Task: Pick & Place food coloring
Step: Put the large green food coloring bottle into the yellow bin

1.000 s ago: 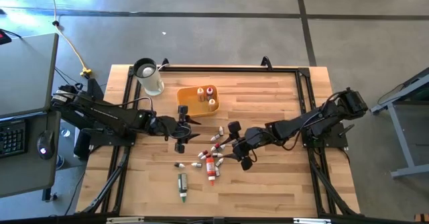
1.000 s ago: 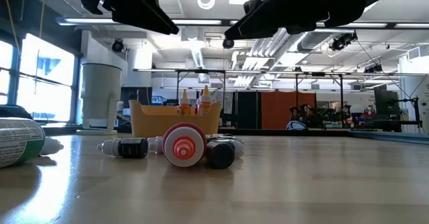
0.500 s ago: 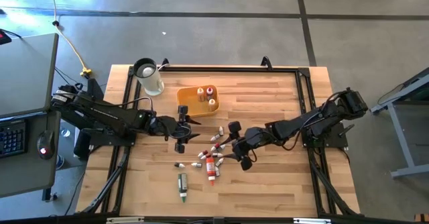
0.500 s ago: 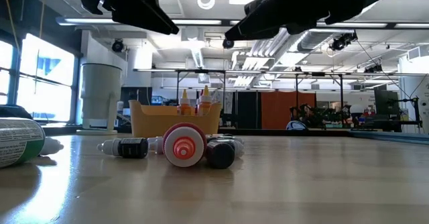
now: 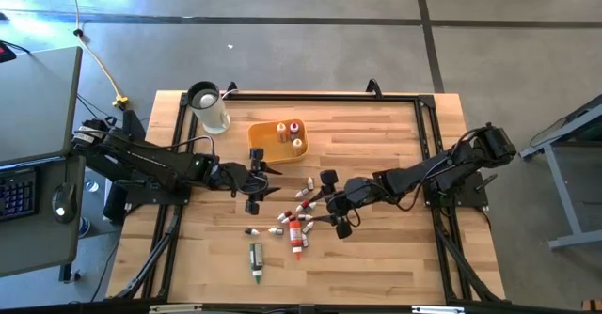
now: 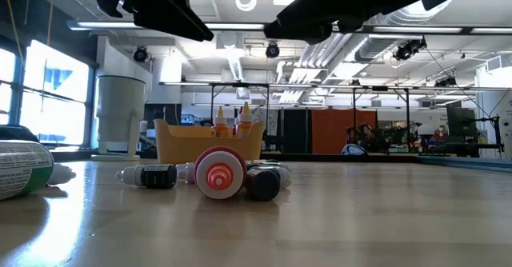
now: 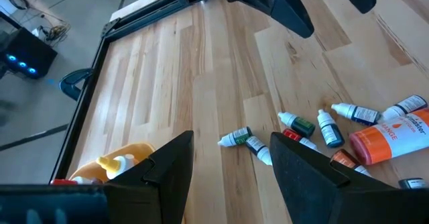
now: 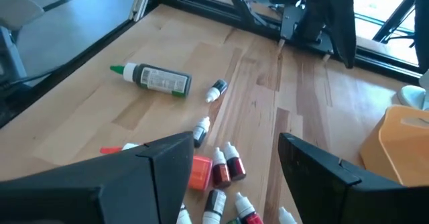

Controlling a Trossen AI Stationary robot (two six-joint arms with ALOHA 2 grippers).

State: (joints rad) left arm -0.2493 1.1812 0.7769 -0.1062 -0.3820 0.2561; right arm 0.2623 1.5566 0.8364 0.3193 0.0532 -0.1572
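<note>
Overhead, table-level and two close wrist views, all sharing the scattered food coloring (image 5: 293,222) mid-table.

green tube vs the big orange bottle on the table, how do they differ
The green tube lies alone near the table's front edge; the orange bottle lies in the cluster of small bottles. The tube is dark green with a green tip, the bottle orange-red with a white label. Both lie flat and are larger than the small bottles.

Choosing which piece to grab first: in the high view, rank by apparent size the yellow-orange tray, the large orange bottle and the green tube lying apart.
1. yellow-orange tray
2. large orange bottle
3. green tube, close to the bottle in length; unsure.
</note>
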